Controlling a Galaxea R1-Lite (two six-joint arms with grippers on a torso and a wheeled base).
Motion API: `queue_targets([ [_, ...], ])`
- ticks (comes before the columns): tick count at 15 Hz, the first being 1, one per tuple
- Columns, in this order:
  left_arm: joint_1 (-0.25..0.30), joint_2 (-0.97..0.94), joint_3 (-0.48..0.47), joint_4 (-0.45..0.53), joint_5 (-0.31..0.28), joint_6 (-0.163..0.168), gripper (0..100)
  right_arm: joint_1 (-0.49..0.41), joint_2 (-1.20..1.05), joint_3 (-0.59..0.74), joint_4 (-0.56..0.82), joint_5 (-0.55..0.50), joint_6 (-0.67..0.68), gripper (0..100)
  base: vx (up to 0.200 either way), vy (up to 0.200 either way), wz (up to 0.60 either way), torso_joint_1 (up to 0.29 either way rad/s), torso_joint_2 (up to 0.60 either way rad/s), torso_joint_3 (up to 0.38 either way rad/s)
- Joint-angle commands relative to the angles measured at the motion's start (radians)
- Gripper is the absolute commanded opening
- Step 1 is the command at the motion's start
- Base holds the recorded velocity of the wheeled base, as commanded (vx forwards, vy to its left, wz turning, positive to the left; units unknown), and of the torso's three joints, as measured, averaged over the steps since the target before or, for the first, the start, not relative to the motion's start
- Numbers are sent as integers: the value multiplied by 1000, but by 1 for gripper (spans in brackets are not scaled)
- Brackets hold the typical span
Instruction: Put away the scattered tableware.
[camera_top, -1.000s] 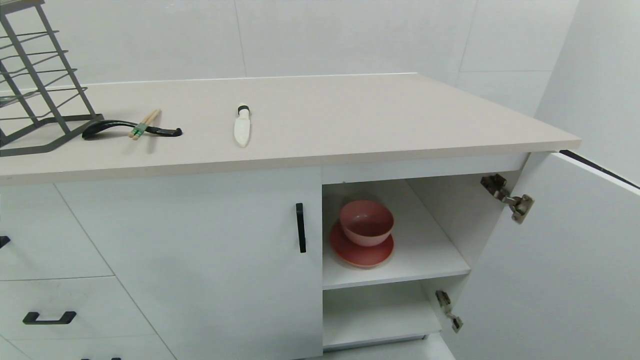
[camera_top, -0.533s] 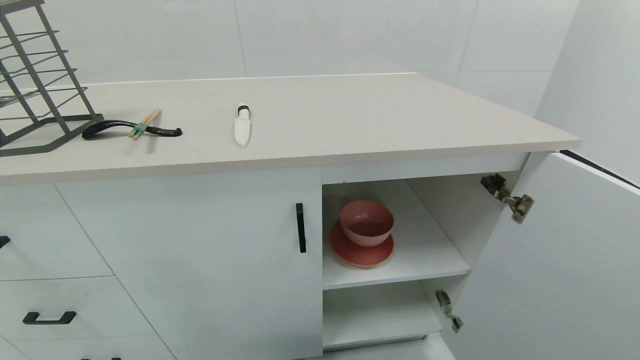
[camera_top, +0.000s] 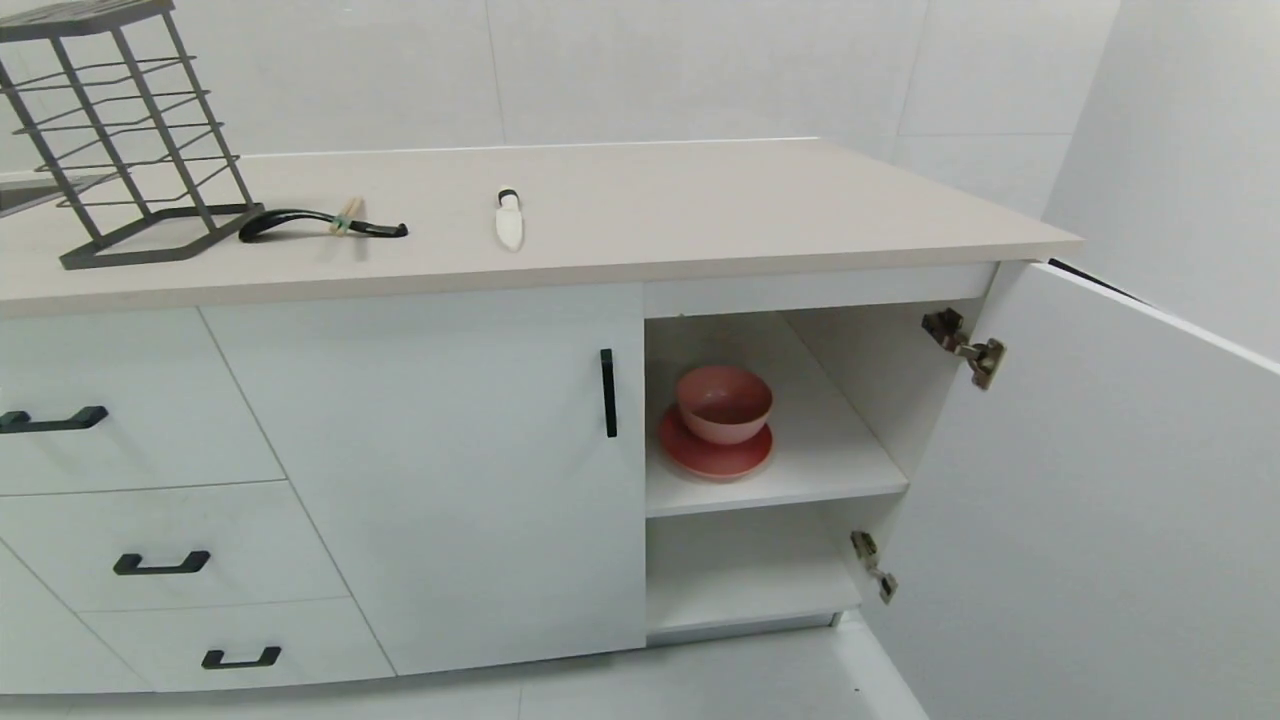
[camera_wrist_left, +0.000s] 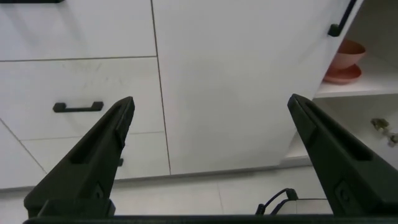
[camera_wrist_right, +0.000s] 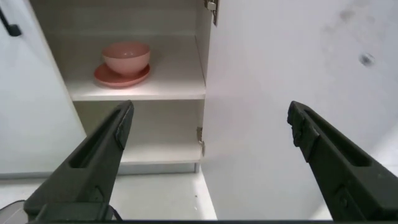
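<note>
A black spoon (camera_top: 300, 218) lies on the beige counter (camera_top: 700, 210) with a pair of chopsticks (camera_top: 347, 216) across its handle. A white knife (camera_top: 509, 222) lies a little to the right of them. In the open cupboard, a pink bowl (camera_top: 724, 402) (camera_wrist_right: 126, 58) sits on a red plate (camera_top: 715, 457) (camera_wrist_right: 121, 76) on the upper shelf. My left gripper (camera_wrist_left: 211, 102) is open and empty, low before the closed cupboard door. My right gripper (camera_wrist_right: 210, 109) is open and empty, facing the open cupboard.
A dark wire rack (camera_top: 130, 130) stands at the counter's left end. The right cupboard door (camera_top: 1100, 480) is swung wide open toward me. Drawers with black handles (camera_top: 160, 563) are at the lower left. The lower shelf (camera_top: 740, 575) is bare.
The head camera has drawn back, so more drawers and floor show. The tableware on the counter and in the cupboard has not moved.
</note>
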Motion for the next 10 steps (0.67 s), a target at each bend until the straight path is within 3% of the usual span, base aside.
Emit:
queue_targets([
  [1, 0, 0, 0, 0, 0, 0, 100, 0, 2, 0, -1, -1, 5, 100, -200, 0, 0, 2, -2, 2],
  [2, 0, 0, 0, 0, 0, -1, 100, 0, 2, 0, -1, -1, 6, 100, -200, 0, 0, 7, 2, 2],
  [3, 0, 0, 0, 0, 0, -3, 100, 0, 2, 0, -1, -2, 6, 0, -200, 0, 0, 2, 7, -2],
  [5, 0, 0, 0, 0, 0, -5, 100, 0, 2, 0, -1, -2, 8, 0, -200, 0, 0, 5, 0, 2],
  [8, 0, 0, 0, 0, 0, -5, 100, 0, 2, 0, -1, -2, 9, 0, -200, -200, 0, 6, 1, 1],
  [10, 0, 0, 0, 0, 0, -6, 100, 0, 2, 0, -1, -2, 11, 0, 0, -200, 0, -2, 0, 5],
])
